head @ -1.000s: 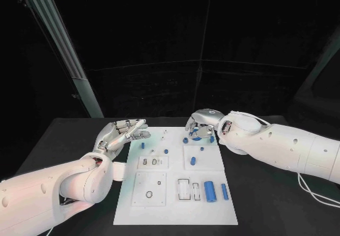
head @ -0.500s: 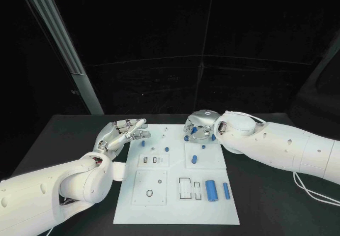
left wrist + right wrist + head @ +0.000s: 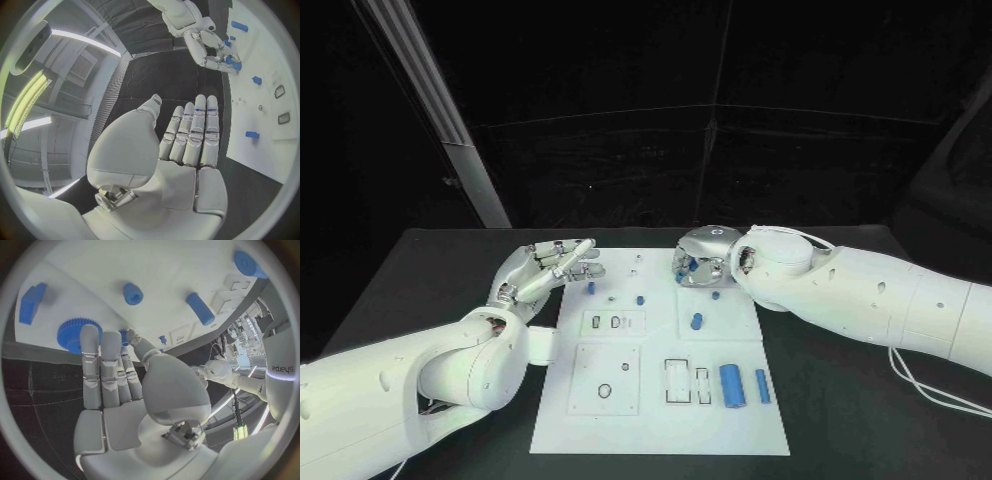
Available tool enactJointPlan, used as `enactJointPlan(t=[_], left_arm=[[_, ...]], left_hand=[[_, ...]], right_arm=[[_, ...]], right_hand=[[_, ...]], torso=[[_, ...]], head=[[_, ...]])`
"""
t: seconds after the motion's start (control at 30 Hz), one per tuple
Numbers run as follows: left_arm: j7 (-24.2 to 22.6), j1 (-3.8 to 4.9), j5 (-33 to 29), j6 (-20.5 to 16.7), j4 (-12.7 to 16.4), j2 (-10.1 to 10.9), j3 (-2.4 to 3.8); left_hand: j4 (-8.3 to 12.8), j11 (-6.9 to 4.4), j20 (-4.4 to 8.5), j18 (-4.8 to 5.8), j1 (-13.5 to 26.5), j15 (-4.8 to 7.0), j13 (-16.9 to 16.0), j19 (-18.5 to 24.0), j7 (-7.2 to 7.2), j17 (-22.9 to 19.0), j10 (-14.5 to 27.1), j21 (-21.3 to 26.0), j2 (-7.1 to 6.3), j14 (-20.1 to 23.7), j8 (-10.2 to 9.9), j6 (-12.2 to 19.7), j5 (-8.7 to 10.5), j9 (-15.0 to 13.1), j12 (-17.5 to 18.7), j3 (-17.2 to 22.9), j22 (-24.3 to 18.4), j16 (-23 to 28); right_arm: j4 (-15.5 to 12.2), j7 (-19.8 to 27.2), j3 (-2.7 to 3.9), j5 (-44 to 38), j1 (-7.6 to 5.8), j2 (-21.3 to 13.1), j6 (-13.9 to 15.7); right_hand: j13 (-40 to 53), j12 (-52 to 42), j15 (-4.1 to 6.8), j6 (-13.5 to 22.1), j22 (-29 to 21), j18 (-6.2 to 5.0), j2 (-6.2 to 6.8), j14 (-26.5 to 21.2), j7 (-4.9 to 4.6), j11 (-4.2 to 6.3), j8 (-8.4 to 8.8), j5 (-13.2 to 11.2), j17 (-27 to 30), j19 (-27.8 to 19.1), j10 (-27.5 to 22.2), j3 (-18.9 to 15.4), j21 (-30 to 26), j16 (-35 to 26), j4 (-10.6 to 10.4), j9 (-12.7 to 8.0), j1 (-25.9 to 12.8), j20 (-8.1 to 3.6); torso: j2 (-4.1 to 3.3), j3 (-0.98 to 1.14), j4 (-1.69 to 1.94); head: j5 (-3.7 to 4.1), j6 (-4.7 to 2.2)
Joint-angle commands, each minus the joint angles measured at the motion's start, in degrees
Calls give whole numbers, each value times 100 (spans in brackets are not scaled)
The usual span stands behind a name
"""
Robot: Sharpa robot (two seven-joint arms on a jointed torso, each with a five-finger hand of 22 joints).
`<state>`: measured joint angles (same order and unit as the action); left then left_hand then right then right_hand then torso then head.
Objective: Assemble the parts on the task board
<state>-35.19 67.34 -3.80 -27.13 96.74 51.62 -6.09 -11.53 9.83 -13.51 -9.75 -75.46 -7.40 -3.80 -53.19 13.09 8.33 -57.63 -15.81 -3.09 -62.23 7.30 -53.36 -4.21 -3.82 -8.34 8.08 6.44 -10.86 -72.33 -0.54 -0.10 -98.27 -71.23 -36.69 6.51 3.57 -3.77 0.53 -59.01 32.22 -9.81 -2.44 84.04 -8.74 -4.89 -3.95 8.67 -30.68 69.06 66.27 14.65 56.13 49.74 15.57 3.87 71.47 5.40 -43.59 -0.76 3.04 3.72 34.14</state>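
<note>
White task board [image 3: 661,420] on black table [image 3: 848,400], blue parts [image 3: 728,380] scattered. Left hand [image 3: 548,268] fingers straight, apart, empty. Right hand [image 3: 704,262] fingertips by toothed blue gear [image 3: 74,333]; grip unclear.

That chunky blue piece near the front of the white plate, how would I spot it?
Find the task board. In the row along its near right part, the big blue cylinder lies beside a thinner blue rod; it is the fattest.
</note>
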Motion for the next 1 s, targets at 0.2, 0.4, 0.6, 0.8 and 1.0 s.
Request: enactJointPlan(t=[0.2, 0.4, 0.6, 0.8, 1.0], left_arm=[[-5, 25, 30, 76, -9, -4, 5], [12, 28, 30, 79, -26, -4, 5], [27, 31, 30, 87, -20, 10, 5], [41, 40, 29, 100, -22, 10, 5], [58, 48, 29, 120, -37, -4, 5]], left_hand=[[21, 41, -23, -73, -19, -8, 9, 31, 35, -2, -17, 32, 54, 40, -38, 10, 32, 8, 40, -16, -12, 33], [33, 43, -25, -74, -30, -9, 9, 32, 36, -1, -16, 37, 63, 39, -44, 11, 31, 8, 46, -12, -17, 41], [42, 44, -26, -74, -39, -10, 9, 32, 37, 0, -15, 41, 69, 39, -47, 12, 30, 8, 50, -10, -20, 47], [50, 45, -27, -74, -47, -11, 9, 32, 38, 0, -14, 44, 73, 39, -51, 12, 30, 8, 53, -8, -23, 52], [60, 46, -28, -75, -55, -12, 10, 32, 39, 1, -11, 48, 75, 40, -56, 14, 30, 9, 58, -7, -27, 59]], right_arm=[[24, 21, 5, -52, -13, 30, -153], [-3, 38, 5, -72, -13, 23, 237], [-175, 58, 11, -79, -13, -59, 794], [-191, -57, 114, -69, -14, -2, 1109], [66, -145, 148, -64, -21, 227, 1286]], right_hand=[[6, 1, 7, -165, 466, 70, -150, 72, 16, 18, -16, -154, -445, 105, 169, 280, 386, 421, -34, 12, 5, -15], [18, -20, 38, -374, 1039, 149, -270, 94, 38, 62, -59, -392, -918, 255, 390, 607, 819, 850, -67, 31, 79, -39], [14, 11, 33, -453, 1267, 173, -173, 45, 28, 72, -31, -498, -1066, 251, 476, 827, 1031, 1032, -113, 25, 57, -40], [12, 16, 32, -455, 1293, 176, -152, 32, 29, 67, -20, -527, -1076, 240, 473, 866, 1059, 1052, -133, 22, 49, -36], [9, 22, 26, -446, 1316, 177, -112, 18, 22, 62, -3, -537, -1079, 226, 455, 906, 1086, 1068, -147, 17, 43, -31]], torso=[[-60, 12, 9], [-77, 12, 9], [-89, 12, 13], [-106, 12, 23], [-120, 15, 36]], head=[[-1, 8], [-3, 1], [-9, -22], [-7, -92], [-17, -114]])
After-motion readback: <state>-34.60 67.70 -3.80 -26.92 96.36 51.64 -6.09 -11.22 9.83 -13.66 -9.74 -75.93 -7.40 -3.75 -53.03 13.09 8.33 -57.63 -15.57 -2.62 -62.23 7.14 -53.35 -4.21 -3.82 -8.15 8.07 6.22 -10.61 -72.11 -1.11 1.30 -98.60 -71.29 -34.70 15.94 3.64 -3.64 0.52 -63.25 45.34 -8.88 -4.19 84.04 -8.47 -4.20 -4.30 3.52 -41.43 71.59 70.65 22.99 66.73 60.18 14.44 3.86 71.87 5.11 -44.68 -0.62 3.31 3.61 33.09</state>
